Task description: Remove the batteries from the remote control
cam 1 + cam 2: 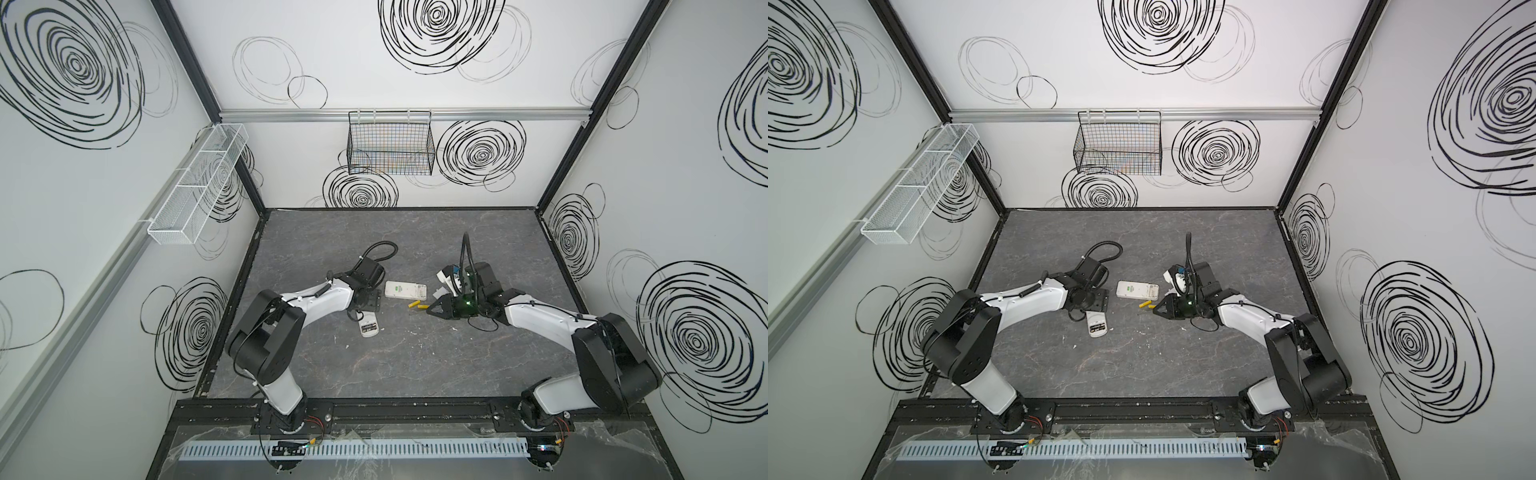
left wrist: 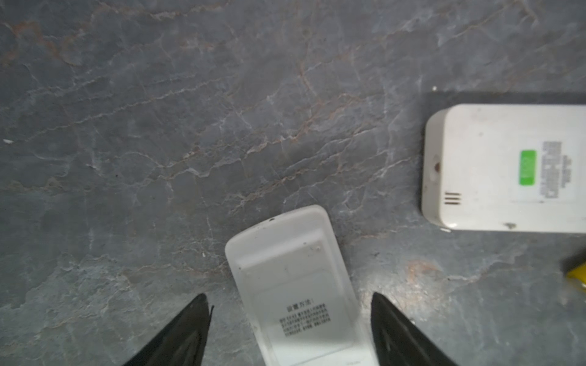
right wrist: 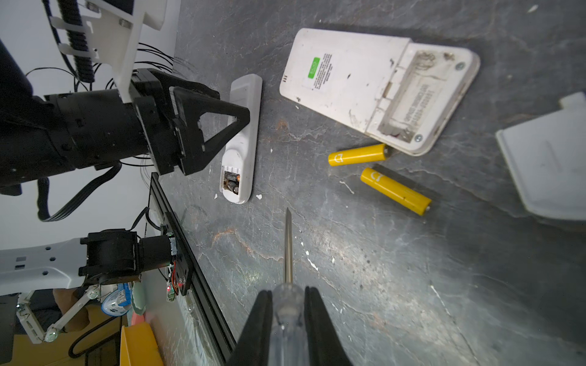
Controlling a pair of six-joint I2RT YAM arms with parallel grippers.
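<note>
The right tool (image 3: 288,293) is clenched on the long clear-handled steel screwdriver (image 3: 288,247), probably for prying. The left tool (image 2: 288,296) stands released astride the narrow white plastic remote (image 2: 285,263), probably to steady it. Two black brassy-ended batteries (image 3: 232,183) sit inside it, near the wide white green-labelled remote (image 3: 348,79); two bright yellow cylindrical batteries (image 3: 358,154) lie just beside that wide remote.

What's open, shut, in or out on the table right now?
wide remote, battery bay open and empty
narrow remote, cover off, dark batteries inside
yellow batteries, out, lying loose
white cover, off, lying loose
screwdriver, held by right gripper
left gripper, open, straddling narrow remote
</note>
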